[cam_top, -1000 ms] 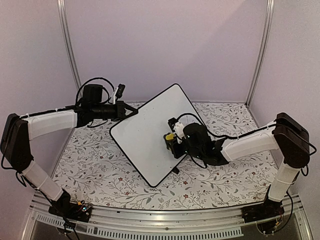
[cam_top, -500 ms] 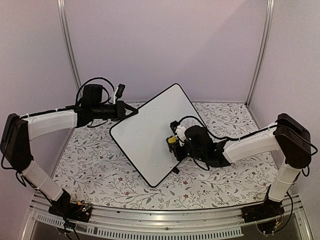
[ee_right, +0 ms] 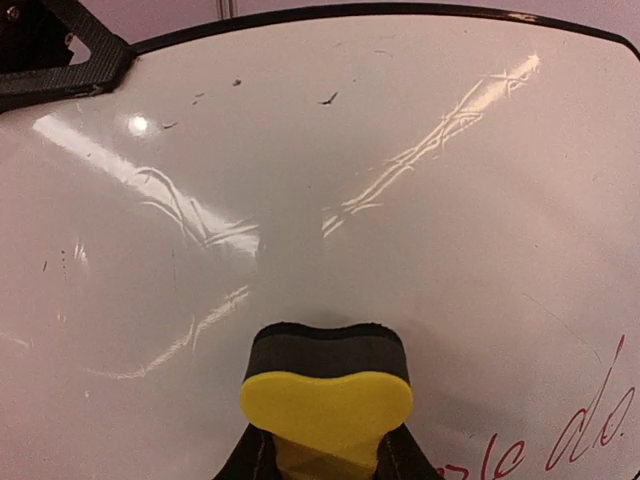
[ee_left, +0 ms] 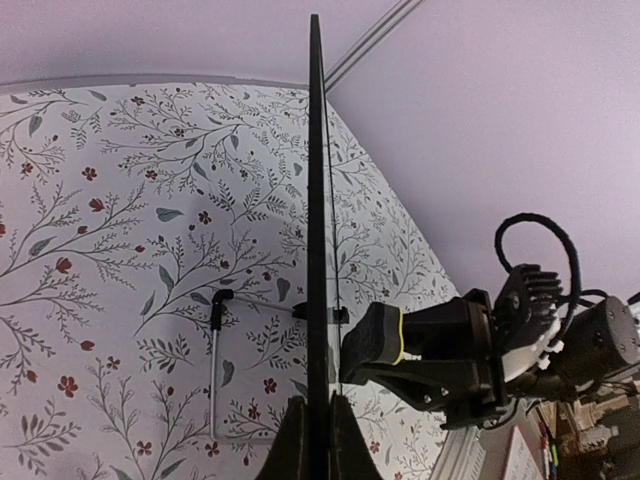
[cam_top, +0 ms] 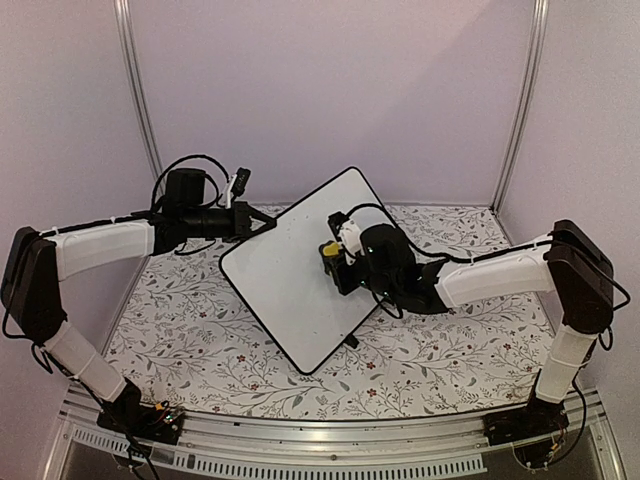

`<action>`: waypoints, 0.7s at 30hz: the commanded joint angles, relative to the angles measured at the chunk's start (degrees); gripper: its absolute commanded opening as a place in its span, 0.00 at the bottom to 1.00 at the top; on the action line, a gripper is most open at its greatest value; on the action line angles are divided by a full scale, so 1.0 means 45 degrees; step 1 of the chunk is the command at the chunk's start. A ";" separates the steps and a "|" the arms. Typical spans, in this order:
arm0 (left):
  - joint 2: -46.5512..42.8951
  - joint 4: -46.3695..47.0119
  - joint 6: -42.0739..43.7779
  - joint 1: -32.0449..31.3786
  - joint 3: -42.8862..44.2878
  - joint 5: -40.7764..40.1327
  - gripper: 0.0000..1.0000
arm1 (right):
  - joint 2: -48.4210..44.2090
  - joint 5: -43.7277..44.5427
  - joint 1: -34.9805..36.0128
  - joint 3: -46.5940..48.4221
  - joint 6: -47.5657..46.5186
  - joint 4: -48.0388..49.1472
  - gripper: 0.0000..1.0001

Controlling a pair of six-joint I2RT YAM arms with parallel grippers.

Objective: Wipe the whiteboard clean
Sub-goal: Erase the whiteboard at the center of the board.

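Observation:
The whiteboard (cam_top: 285, 285) stands tilted over the middle of the table. My left gripper (cam_top: 262, 223) is shut on its upper left edge; in the left wrist view the whiteboard (ee_left: 317, 200) shows edge-on between the fingers (ee_left: 292, 445). My right gripper (cam_top: 342, 255) is shut on a yellow and black eraser (cam_top: 329, 250), whose dark pad presses on the board's face. In the right wrist view the eraser (ee_right: 325, 385) sits low on the whiteboard (ee_right: 300, 180). Red handwriting (ee_right: 585, 425) shows at the lower right, and small dark specks (ee_right: 328, 98) near the top.
A floral cloth (cam_top: 190, 335) covers the table. Behind the board a thin wire stand (ee_left: 215, 360) rests on the cloth, and a small black foot (cam_top: 350, 342) shows at its lower edge. Metal posts (cam_top: 135, 90) and plain walls close in the back.
My right gripper has slid the eraser up and to the left across the board's face. The left arm and the board have stayed where they were.

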 commanded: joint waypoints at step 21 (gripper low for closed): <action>0.0070 0.0556 0.0373 -0.0164 0.0239 0.0642 0.00 | -0.0711 -0.0147 -0.0072 -0.2383 0.1162 0.0115 0.00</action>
